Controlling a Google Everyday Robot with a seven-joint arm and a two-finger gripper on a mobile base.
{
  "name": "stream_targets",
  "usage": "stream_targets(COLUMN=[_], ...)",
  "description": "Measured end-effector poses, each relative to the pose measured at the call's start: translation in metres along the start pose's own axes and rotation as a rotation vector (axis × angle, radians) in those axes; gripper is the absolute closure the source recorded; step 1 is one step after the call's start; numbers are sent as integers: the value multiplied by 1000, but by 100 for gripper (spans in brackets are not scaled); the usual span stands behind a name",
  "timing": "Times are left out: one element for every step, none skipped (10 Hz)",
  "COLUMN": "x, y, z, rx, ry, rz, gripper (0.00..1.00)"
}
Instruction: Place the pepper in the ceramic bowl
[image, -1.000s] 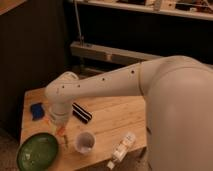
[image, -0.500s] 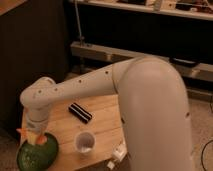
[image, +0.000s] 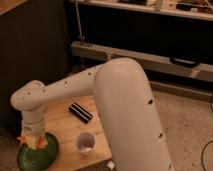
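The ceramic bowl (image: 48, 155), a shallow dark green dish, sits at the front left corner of the wooden table (image: 59, 126). My gripper (image: 33, 142) hangs slightly tilted from the white arm, just above the bowl's middle. It is opening around the pepper (image: 43, 143), whose orange ends stick out on either side of it, over the bowl. The gripper hides part of the bowl's inside.
A small translucent white cup (image: 85, 143) stands right of the bowl. A black-and-white striped bar (image: 80, 112) lies further back on the table. My bulky white arm (image: 125, 110) covers the table's right side. A dark wall and a metal rail stand behind.
The arm has swung left and forward, carrying the pepper from above the table's middle to over the green bowl. The cup and the striped bar have stayed put.
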Motion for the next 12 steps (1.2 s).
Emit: stream_targets(x=[3,3,2,4,5,6,4,2,3,4,4,3], y=[-3,-3,-3,-4,-5,-6,-5,-4,-4,-5,-5,-4], z=[1,1,1,1,1,0,1,2,2,2,2,2], rx=[-12,-20,-38,-52,-68,-81,-88,-92,-92,-92,-92,-92], ry=[-3,-10,-21,-32,-48,-59,-61,-59,-55,-54,-53,-53], rz=[0,-4,-12,-15,-19,-25,-31,-36,-36,-35,-35,-36], gripper=[54,47,34,26,21,20,20,20,20,20,20,20])
